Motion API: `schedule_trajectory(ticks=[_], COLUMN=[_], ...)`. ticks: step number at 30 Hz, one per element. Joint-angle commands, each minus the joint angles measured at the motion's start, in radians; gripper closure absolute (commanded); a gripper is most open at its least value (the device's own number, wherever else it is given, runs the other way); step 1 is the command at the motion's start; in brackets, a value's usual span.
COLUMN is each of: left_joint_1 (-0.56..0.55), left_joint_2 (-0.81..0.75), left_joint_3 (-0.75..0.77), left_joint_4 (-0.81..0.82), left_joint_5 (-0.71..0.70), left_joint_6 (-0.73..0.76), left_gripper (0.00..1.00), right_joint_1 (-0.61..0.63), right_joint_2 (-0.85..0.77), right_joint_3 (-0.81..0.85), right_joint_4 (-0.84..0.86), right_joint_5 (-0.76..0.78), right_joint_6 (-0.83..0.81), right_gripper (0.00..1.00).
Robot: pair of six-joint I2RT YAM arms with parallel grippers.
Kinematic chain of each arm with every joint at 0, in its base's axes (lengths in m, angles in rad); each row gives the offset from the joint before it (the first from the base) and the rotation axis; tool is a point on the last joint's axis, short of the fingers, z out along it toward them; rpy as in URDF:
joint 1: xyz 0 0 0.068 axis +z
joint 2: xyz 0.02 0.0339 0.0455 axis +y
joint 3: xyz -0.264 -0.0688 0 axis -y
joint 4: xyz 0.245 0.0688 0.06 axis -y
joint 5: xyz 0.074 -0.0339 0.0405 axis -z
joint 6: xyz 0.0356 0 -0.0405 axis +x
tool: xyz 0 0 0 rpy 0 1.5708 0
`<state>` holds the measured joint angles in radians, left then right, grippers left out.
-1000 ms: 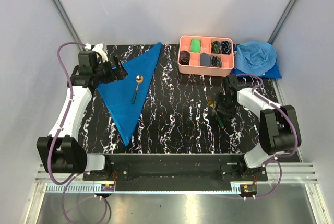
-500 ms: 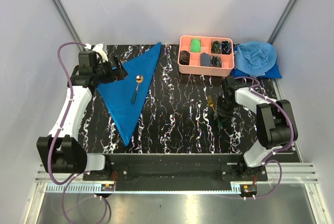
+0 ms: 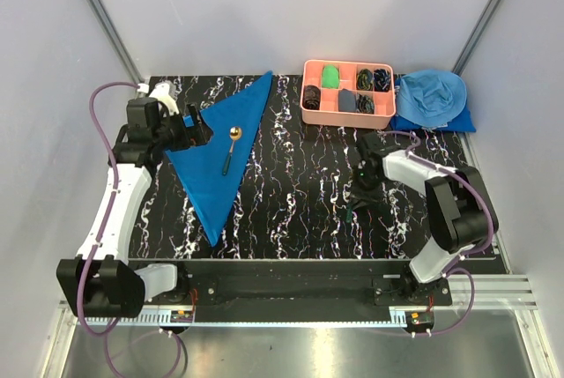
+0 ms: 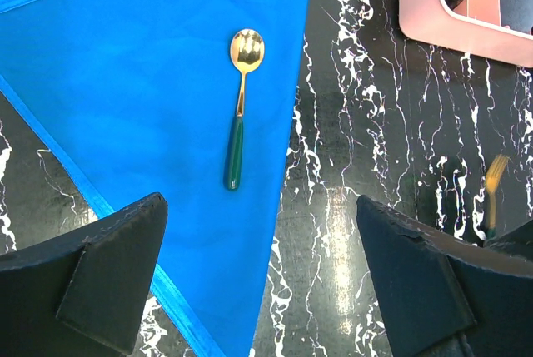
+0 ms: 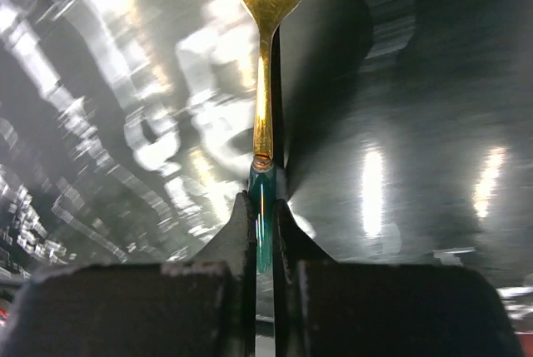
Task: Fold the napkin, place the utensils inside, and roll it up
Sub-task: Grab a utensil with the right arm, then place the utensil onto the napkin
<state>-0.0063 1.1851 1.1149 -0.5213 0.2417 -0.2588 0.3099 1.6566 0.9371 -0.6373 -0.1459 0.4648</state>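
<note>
The right tool (image 5: 264, 207) is pinching the fork (image 5: 263, 128) by its green handle, jaws closed tight, well right of the napkin (image 3: 207, 180). It should be travelling level and landing parallel beside the spoon (image 4: 239, 116). The left tool (image 4: 262, 278) is hovering wide open, gripping nothing.

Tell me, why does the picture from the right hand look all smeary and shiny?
Right wrist view: the table is smeared into streaks, probably motion blur; the fork glares gold at its head, and only its green handle in the right hand looks sharp. Left wrist view: the spoon and napkin are crisp, one glare patch on the table. Top view: evenly lit, sharp.
</note>
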Motion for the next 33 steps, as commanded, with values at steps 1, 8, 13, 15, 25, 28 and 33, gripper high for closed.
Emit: schedule_trajectory(ticks=[1, 8, 13, 15, 25, 28, 33], left_joint_1=[0.003, 0.003, 0.005, 0.005, 0.005, 0.005, 0.028], left_joint_2=[-0.044, -0.051, -0.059, -0.061, -0.044, -0.035, -0.027], left_joint_3=[-0.006, -0.009, -0.010, -0.012, -0.015, -0.018, -0.020], left_joint_4=[0.053, 0.056, 0.064, 0.067, 0.078, 0.084, 0.086], left_joint_5=[-0.024, -0.015, 0.011, 0.010, 0.054, 0.080, 0.085], left_joint_6=[0.018, 0.013, 0.004, 0.004, -0.016, -0.025, -0.026], left_gripper=[0.01, 0.01, 0.01, 0.01, 0.01, 0.01, 0.01], right_joint_1=[0.138, 0.342, 0.437, 0.472, 0.520, 0.520, 0.518], right_joint_2=[-0.020, 0.075, 0.271, 0.376, 0.701, 0.758, 0.850], right_joint_3=[0.072, 0.294, 0.572, 0.701, 1.084, 1.164, 1.286], right_joint_4=[0.039, 0.080, 0.109, 0.117, 0.120, 0.117, 0.107], right_joint_5=[-0.014, 0.034, 0.029, 0.022, -0.007, -0.009, -0.004], right_joint_6=[0.109, 0.244, 0.284, 0.284, 0.316, 0.327, 0.357], right_gripper=[1.00, 1.00, 1.00, 1.00, 1.00, 1.00, 1.00])
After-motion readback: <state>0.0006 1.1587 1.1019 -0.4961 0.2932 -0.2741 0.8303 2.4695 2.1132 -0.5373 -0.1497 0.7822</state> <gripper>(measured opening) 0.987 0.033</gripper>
